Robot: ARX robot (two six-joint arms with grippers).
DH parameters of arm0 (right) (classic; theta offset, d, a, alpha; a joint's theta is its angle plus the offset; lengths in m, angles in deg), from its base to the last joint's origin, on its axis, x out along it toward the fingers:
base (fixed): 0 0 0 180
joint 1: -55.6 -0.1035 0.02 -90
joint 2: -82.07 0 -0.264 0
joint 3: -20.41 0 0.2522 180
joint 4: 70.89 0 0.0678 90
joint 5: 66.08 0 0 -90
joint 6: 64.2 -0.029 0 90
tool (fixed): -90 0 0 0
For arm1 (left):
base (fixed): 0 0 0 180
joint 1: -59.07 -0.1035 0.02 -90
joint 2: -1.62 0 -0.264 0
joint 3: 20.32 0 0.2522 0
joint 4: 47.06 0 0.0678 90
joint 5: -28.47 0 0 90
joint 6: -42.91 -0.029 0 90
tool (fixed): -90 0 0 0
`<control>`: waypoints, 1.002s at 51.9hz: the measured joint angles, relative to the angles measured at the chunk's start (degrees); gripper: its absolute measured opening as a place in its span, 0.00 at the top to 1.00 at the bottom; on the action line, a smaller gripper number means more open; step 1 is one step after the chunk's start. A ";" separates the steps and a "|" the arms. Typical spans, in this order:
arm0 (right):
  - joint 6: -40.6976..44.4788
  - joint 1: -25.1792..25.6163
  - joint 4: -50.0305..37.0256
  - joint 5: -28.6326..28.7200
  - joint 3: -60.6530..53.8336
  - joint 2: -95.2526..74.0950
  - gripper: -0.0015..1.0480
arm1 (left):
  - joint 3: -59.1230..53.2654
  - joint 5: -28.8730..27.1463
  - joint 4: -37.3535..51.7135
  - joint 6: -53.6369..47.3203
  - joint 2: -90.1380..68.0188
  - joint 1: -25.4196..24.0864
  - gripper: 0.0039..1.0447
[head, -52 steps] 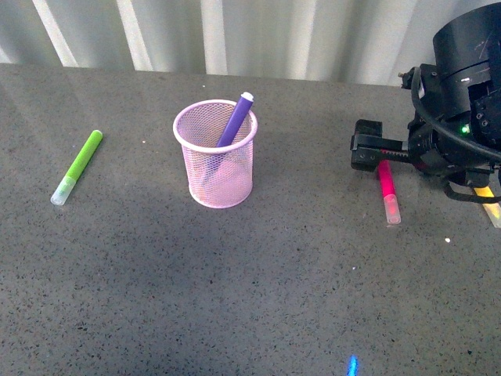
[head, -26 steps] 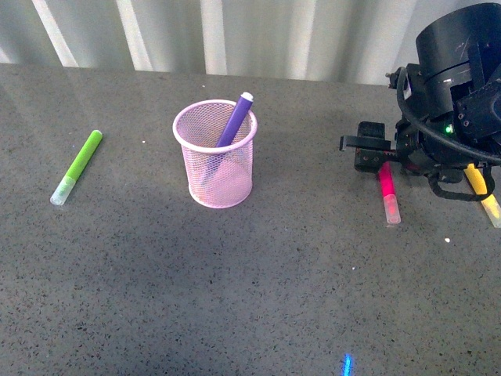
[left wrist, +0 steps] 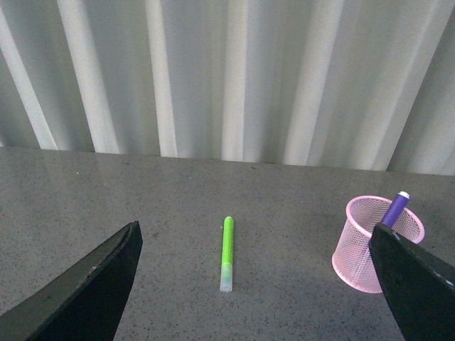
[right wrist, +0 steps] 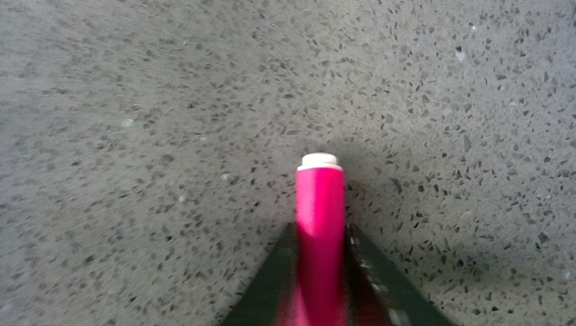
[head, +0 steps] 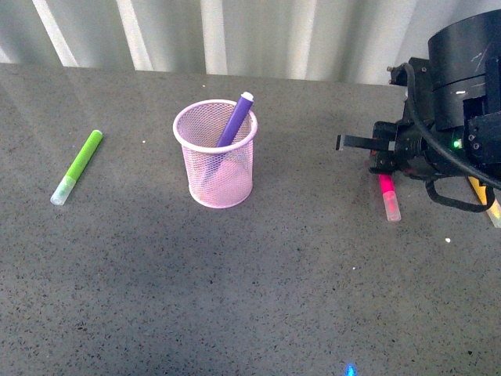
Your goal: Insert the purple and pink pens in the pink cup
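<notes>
The pink cup (head: 219, 168) stands upright left of the table's middle, with the purple pen (head: 236, 119) leaning inside it, white end up. The same pink cup (left wrist: 375, 245) and purple pen (left wrist: 393, 210) show in the left wrist view. My right gripper (head: 382, 162) at the right is shut on the pink pen (head: 388, 197), whose pale cap end points toward the front. The right wrist view shows the pink pen (right wrist: 320, 231) pinched between the two dark fingers (right wrist: 272, 272) above the speckled table. My left gripper (left wrist: 256, 284) is open and holds nothing.
A lime green marker (head: 77, 166) lies on the table at the left, also seen as the green marker (left wrist: 227, 243) between my left fingers' view. A yellow marker (head: 487, 200) lies at the right edge, partly behind my right arm. A corrugated white wall runs along the back.
My right gripper has shifted a little to the right and has closed on the pink pen, whose end has moved slightly with it. The cup, purple pen and green marker have not moved.
</notes>
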 joint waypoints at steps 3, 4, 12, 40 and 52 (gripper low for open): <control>0.94 -0.04 -2.82 0.44 -0.96 1.09 0.89 | 0.00 0.00 0.00 0.00 0.00 0.00 0.06; 1.25 -0.07 -3.45 0.57 -1.14 1.33 0.89 | 0.00 0.00 0.00 0.00 0.00 0.00 0.06; 5.92 -1.38 -13.49 0.59 -2.95 5.16 0.89 | 0.00 0.00 0.00 0.00 0.00 0.00 0.06; 21.33 -18.12 -37.09 5.81 3.23 2.78 0.89 | 0.00 0.00 0.00 0.00 0.00 0.00 0.06; 17.88 -20.72 -35.50 6.58 7.65 -0.55 0.89 | 0.00 0.00 0.00 0.00 0.00 0.00 0.06</control>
